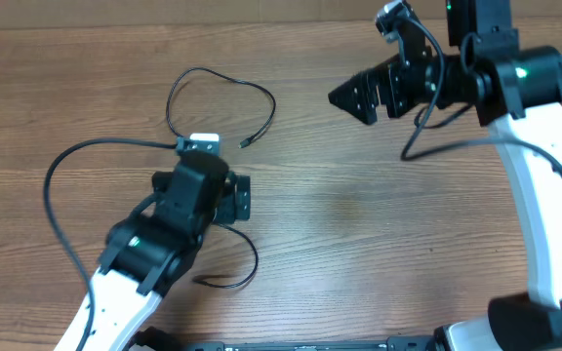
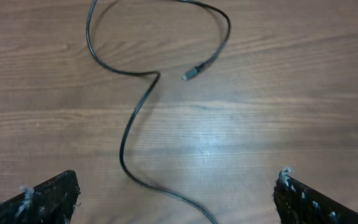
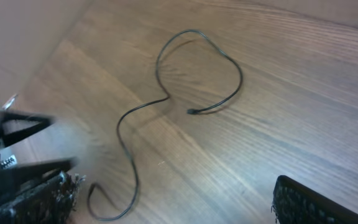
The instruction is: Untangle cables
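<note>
One thin black cable [image 1: 261, 93] lies on the wooden table in an open loop, and its small plug [image 1: 245, 144] points down-left. It runs under my left gripper [image 1: 213, 180] and curls out to a second end [image 1: 201, 281]. In the left wrist view the cable [image 2: 126, 137] snakes from the loop down between the open, empty fingers [image 2: 176, 202], with the plug [image 2: 188, 76] ahead. My right gripper [image 1: 359, 97] is open and empty, raised to the right of the loop. Its wrist view shows the cable [image 3: 126, 124], its plug [image 3: 191, 112] and wide-apart fingers [image 3: 176, 202].
A thicker black cable of the left arm [image 1: 57, 171] arcs over the table at the left. The right arm's own cable [image 1: 427, 136] hangs near its white link. A wall or board edge [image 3: 23, 37] borders the table's far side.
</note>
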Tool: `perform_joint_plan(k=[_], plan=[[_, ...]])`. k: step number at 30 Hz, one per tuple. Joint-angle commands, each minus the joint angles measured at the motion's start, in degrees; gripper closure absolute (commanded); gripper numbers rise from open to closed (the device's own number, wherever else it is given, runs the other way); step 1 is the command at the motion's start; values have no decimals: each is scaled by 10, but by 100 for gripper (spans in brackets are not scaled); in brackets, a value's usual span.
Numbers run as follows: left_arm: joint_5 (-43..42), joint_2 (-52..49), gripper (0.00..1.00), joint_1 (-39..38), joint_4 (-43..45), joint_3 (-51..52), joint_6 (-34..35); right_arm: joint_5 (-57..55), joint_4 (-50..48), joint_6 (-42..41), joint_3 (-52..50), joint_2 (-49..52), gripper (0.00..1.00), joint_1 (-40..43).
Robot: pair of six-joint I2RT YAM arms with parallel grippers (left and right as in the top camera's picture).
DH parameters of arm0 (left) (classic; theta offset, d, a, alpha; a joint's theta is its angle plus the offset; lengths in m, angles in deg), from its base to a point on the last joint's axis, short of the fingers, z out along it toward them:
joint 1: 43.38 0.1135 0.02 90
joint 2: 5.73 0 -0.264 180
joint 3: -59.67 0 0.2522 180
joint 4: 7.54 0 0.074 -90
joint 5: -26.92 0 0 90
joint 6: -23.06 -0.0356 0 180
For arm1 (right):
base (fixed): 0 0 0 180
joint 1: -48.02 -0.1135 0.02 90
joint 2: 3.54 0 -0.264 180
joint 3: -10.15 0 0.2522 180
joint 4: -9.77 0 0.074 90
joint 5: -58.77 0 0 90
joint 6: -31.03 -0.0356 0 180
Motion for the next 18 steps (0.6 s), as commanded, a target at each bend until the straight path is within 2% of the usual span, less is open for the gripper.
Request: perform_joint_plan(k=[1, 7, 13, 16, 17, 18], plan=[[29, -46, 0, 24, 37, 11, -11, 3, 21, -2, 2, -45, 0, -12], [-69, -126, 0, 118, 82, 11, -30, 3, 54, -2, 2, -91, 0, -15], [-173, -194, 1, 196, 100, 9, 0, 3, 54, -2, 2, -145, 0, -17], [-267, -233, 0, 227, 122, 4, -3, 3, 53, -2, 2, -173, 0, -25], [-336, -259, 0, 233, 141, 0, -39, 3, 53, 0, 2, -189, 0, -33], [-361, -271, 0, 233, 144, -4, -57, 3, 53, 0, 2, -195, 0, -36]])
